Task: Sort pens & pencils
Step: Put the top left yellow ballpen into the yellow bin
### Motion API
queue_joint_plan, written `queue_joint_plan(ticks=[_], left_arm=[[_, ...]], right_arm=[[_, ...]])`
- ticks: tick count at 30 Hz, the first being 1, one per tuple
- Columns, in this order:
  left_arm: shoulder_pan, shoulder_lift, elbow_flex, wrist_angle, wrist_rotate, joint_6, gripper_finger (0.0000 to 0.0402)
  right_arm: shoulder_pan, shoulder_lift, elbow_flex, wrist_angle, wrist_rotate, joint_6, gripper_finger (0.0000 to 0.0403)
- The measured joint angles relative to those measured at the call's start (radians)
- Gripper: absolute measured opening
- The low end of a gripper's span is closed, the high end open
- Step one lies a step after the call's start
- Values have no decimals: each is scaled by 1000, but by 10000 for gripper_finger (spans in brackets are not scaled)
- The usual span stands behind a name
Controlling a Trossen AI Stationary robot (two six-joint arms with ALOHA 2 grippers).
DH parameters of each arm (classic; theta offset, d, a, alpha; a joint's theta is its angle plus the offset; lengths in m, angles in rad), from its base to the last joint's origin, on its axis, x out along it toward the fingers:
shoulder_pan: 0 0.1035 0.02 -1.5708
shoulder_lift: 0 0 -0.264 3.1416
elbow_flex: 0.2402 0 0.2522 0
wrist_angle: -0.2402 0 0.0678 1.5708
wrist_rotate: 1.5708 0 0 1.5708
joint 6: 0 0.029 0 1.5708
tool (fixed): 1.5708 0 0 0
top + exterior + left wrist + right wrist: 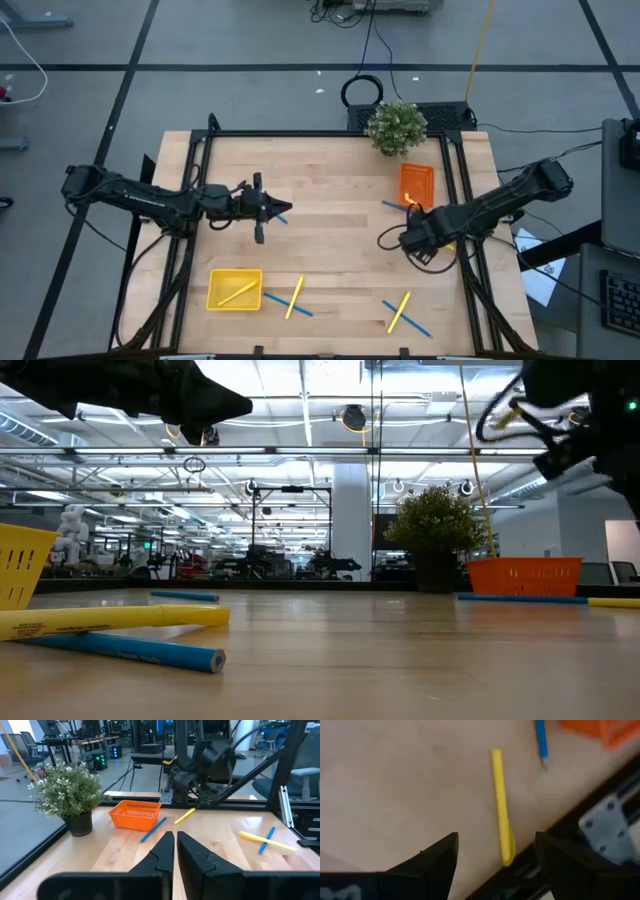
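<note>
My right gripper [496,838] points down, open, above a yellow pen [501,805] that lies flat near the table's right rail; its fingers touch nothing. A blue pencil [541,742] lies beside the orange tray [417,183]. My left gripper [175,840] hangs level above the table's left half, its fingers nearly together and holding nothing. A blue pencil [284,215] lies on the table below its tips. The yellow tray [235,289] at the near left holds one yellow pen [236,292]. Two crossed yellow-and-blue pairs [293,298] [405,312] lie near the front edge.
A potted plant [397,127] stands at the far edge, just behind the orange tray. Black frame rails [462,200] run along the table's left and right sides. Bare wood [330,230] lies between the two arms.
</note>
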Motion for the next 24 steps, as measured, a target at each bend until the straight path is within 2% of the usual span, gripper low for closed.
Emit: queue_joint_plan(ticks=[6, 15, 21, 24], left_arm=[[0, 0, 0, -16, 0, 0, 28], [0, 0, 0, -27, 0, -3, 28], [0, 0, 0, -30, 1, -5, 28], [-2, 0, 0, -31, 1, -20, 28]], right_arm=[[-46, 5, -140, 80, -123, 25, 251], [-81, 18, -128, 114, -118, 34, 251], [-119, 85, -154, 260, -116, 6, 251], [-147, 133, -159, 217, -117, -7, 251]])
